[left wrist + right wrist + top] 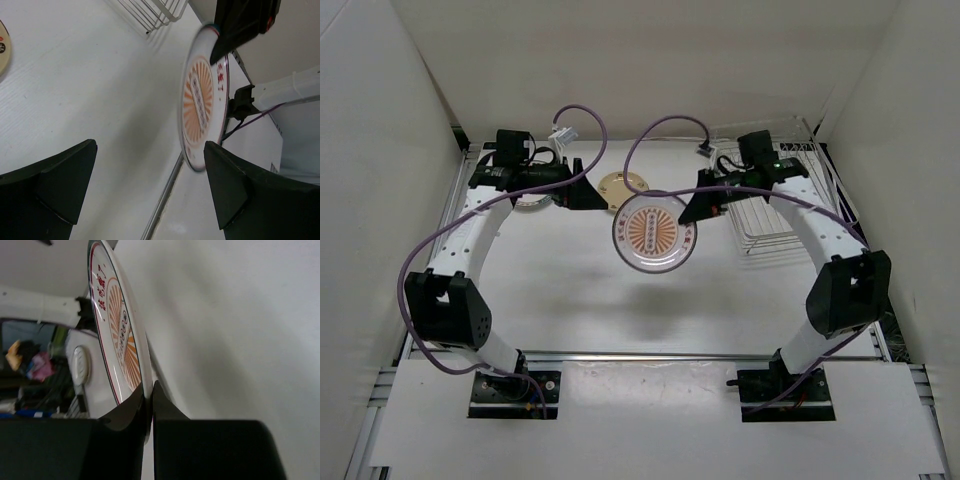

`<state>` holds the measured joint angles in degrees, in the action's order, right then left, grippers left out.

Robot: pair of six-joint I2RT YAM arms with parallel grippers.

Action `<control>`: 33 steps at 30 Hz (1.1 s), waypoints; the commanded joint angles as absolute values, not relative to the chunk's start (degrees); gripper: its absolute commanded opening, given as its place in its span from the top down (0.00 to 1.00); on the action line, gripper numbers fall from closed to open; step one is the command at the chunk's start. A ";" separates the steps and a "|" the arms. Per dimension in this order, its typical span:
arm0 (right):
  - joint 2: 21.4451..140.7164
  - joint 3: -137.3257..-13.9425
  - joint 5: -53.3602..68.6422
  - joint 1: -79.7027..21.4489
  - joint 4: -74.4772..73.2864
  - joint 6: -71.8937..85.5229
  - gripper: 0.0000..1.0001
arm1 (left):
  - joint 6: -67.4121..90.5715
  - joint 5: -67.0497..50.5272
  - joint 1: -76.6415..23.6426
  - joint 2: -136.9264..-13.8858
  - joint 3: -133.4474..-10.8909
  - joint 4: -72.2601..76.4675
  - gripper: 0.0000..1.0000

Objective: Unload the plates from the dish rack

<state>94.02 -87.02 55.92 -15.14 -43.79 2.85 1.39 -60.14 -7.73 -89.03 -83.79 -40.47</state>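
The white plate with the orange sunburst centre (653, 233) hangs above the middle of the table, and my right gripper (690, 212) is shut on its right rim. In the right wrist view both fingers pinch that plate (117, 325) edge-on at the gripper (149, 400). My left gripper (588, 193) stands open just left of the plate and holds nothing. Its wrist view shows the plate (200, 100) beyond the right fingertip (227, 185). The tan plate (623, 185) lies flat on the table behind. A white plate (530, 202) lies partly hidden under the left arm. The dish rack (775, 205) stands at the back right.
White walls close in the table on the left, back and right. Purple cables (582, 125) loop above both wrists. A metal rail (650, 355) crosses the near edge between the arm bases. The rack's wire corner (150, 12) shows at the top of the left wrist view.
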 commanded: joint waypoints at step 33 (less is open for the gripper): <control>107.84 -99.23 68.12 -20.74 -36.47 9.93 1.00 | 1.23 -69.26 -8.35 -93.08 -81.04 -39.99 0.90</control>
